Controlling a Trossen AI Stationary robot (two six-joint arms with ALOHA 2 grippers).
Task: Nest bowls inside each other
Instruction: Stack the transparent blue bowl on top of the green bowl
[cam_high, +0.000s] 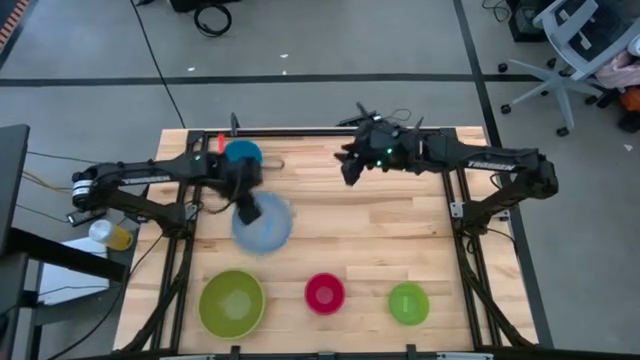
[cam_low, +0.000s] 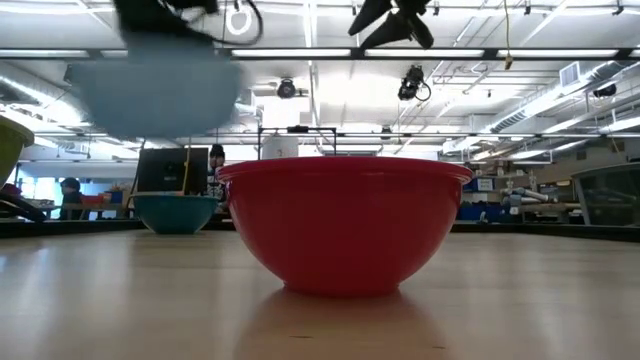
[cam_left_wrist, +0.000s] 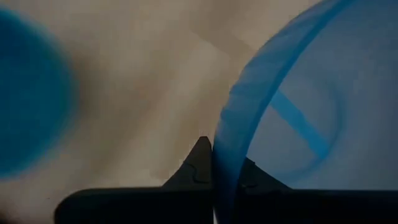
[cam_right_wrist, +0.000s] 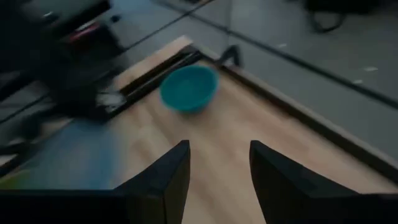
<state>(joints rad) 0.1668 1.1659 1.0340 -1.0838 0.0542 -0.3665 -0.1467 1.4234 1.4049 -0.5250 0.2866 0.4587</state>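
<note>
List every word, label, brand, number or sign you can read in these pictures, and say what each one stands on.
"TROSSEN": white lettering on the right arm, blurred, only just legible.
White lettering on the left arm: too blurred to read.
Bowls, including the red bowl: no text visible.
Signs in the room behind: too small to read.

We see three bowls in a row along the near edge of the surface (cam_high: 400, 225): the largest bowl (cam_high: 232, 303) on the left, a small bowl (cam_high: 324, 293) in the middle, another small bowl (cam_high: 408, 303) on the right. Behind the largest one, a wide bowl (cam_high: 264, 222) hangs off the surface in the left tool (cam_high: 246, 208). Farther back sits a fifth bowl (cam_high: 242, 153). The right tool (cam_high: 352, 168) hovers right of it.
</note>
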